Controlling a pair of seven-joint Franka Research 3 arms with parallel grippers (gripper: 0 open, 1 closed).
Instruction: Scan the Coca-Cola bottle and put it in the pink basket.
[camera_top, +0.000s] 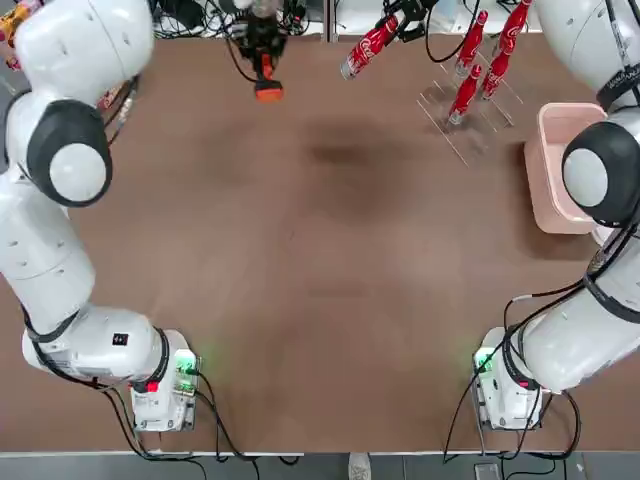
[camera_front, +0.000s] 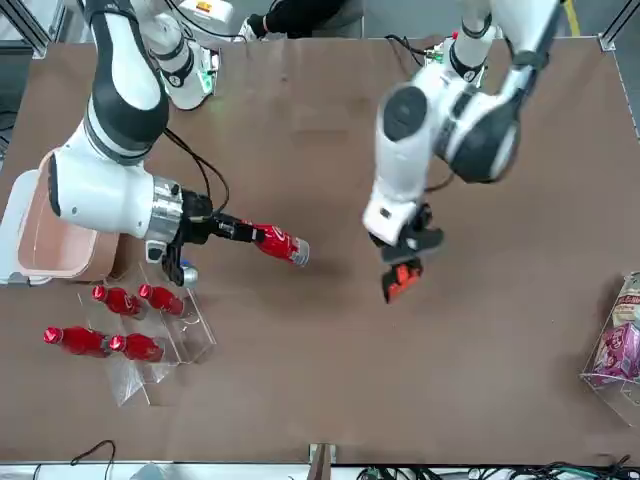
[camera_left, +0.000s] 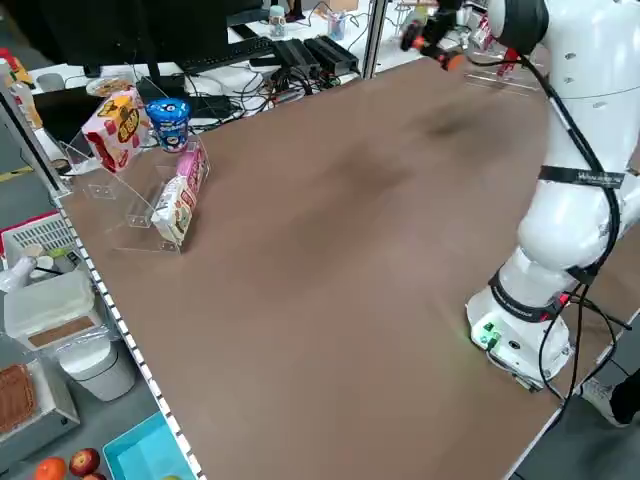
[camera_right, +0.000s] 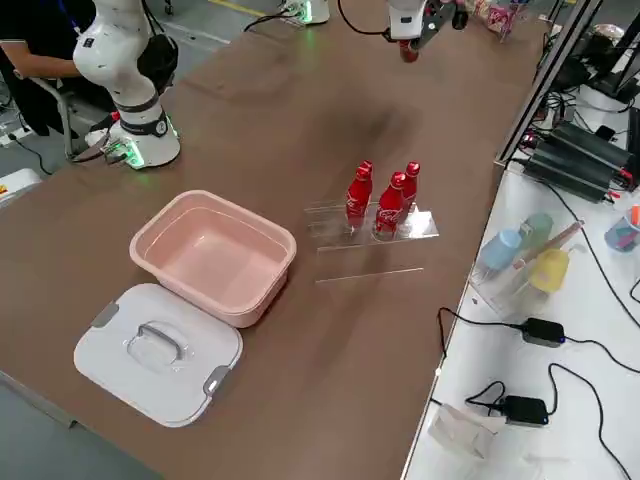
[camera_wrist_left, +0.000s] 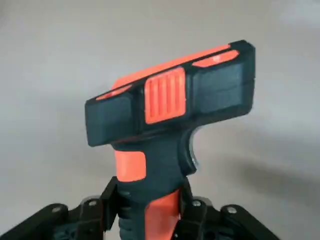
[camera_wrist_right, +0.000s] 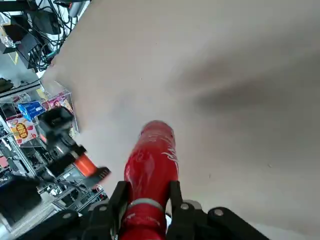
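Your right gripper is clamped on the neck end of the slim red Coca-Cola bottle with white script, holding it roughly level above the brown table, base pointing toward the table's middle; your left gripper is closed around the handle of the orange-and-black handheld scanner, which hangs in the air well apart from the bottle; bring the two closer and turn the scanner's window to face the bottle's label, since the two do not yet look aligned; keep the bottle steady and level while you aim, because a thin neck grip may let it swing; the pale pink rectangular plastic basket waits beside the clear rack of spare bottles, on the right arm's side.
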